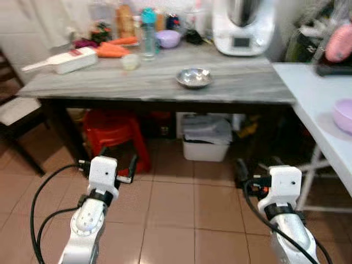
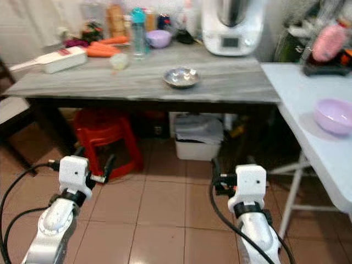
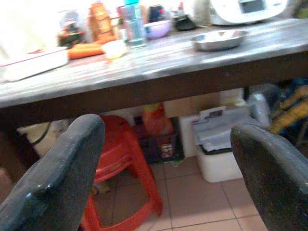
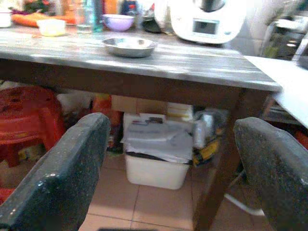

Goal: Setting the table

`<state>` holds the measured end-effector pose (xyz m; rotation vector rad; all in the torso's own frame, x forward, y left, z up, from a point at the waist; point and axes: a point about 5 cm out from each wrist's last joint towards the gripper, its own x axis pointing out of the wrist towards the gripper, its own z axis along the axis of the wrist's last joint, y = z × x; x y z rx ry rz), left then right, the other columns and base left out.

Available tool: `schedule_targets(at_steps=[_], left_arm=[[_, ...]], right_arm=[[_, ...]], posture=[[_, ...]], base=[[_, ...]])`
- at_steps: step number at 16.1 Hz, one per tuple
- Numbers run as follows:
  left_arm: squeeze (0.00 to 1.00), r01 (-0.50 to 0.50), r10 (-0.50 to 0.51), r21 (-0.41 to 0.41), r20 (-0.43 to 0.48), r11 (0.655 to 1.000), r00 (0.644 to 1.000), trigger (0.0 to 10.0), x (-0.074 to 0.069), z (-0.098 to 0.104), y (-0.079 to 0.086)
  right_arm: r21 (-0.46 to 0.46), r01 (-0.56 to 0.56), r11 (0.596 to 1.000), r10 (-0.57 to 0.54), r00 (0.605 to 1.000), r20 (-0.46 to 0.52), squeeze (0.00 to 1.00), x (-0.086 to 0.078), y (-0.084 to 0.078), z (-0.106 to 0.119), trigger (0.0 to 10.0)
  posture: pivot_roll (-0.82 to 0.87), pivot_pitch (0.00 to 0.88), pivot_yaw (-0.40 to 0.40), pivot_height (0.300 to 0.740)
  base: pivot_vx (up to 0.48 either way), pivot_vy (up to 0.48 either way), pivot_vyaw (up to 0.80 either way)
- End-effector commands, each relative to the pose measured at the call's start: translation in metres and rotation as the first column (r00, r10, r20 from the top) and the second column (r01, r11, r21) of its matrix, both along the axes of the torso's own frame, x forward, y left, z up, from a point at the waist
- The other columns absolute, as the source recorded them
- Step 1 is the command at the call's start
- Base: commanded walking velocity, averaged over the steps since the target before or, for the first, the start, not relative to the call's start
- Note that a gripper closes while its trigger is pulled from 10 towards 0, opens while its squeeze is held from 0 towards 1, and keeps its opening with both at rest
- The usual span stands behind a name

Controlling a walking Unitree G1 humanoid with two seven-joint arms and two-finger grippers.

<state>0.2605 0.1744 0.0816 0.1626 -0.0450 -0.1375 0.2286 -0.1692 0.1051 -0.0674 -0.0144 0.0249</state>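
Steel bowl (image 1: 194, 77) sits on the grey surface (image 1: 242, 82), near its front edge, roughly midway along. A clear bottle (image 1: 148, 33) and a lilac bowl (image 1: 168, 38) stand toward the back edge. Left gripper (image 1: 116, 161) and right gripper (image 1: 257, 170) hang low over the tiled floor (image 1: 176, 220), below the surface's front edge. Both sets of fingers are spread wide, holding nothing.

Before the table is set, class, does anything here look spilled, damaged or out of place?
Nothing is spilled or broken. The wooden table is cluttered at the back with carrots, bottles and a food processor. A steel bowl sits alone near the front. Both hands hang open below it.
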Motion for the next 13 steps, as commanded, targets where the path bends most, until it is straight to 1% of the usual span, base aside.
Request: schedule_targets(at_steps=[1, 4, 7, 11, 13], left_arm=[[0.00, -0.007, 0.007, 0.014, 0.002, 1.000, 1.000, 10.0, -0.0001, 0.0009, 0.0024], [0.00, -0.003, 0.003, 0.019, 0.003, 1.000, 1.000, 10.0, 0.0006, 0.0013, 0.0016], [0.00, 0.024, -0.024, 0.014, -0.013, 1.000, 1.000, 10.0, -0.0004, -0.0015, -0.0006], [0.00, 0.049, -0.049, 0.007, -0.018, 0.999, 0.999, 10.0, -0.0006, -0.0022, -0.0051], [0.00, 0.057, -0.057, 0.002, -0.021, 0.998, 0.998, 10.0, -0.0014, -0.0025, -0.0055]], right_arm=[[0.011, -0.018, 1.000, 0.018, 1.000, -0.009, 0.00, 0.0013, 0.0046, -0.0015, 10.0], [0.022, -0.013, 1.000, 0.013, 1.000, -0.011, 0.00, 0.0008, 0.0044, -0.0023, 10.0], [0.022, 0.049, 0.999, -0.049, 0.998, -0.025, 0.00, 0.0012, -0.0011, -0.0044, 10.0], [0.025, 0.088, 0.996, -0.087, 0.996, -0.037, 0.00, -0.0003, -0.0027, -0.0061, 10.0], [0.022, 0.107, 0.994, -0.105, 0.993, -0.059, 0.00, -0.0007, -0.0035, -0.0090, 10.0]], posture=[[0.01, 0.000, 0.025, 0.740], [0.00, 0.000, 0.027, 0.740], [0.00, 0.000, 0.031, 0.740], [0.00, 0.000, 0.035, 0.740], [-0.01, 0.000, 0.035, 0.740]], base=[[0.000, 0.000, 0.80], [0.000, 0.000, 0.80], [0.000, 0.000, 0.00], [0.000, 0.000, 0.00], [0.000, 0.000, 0.00]])
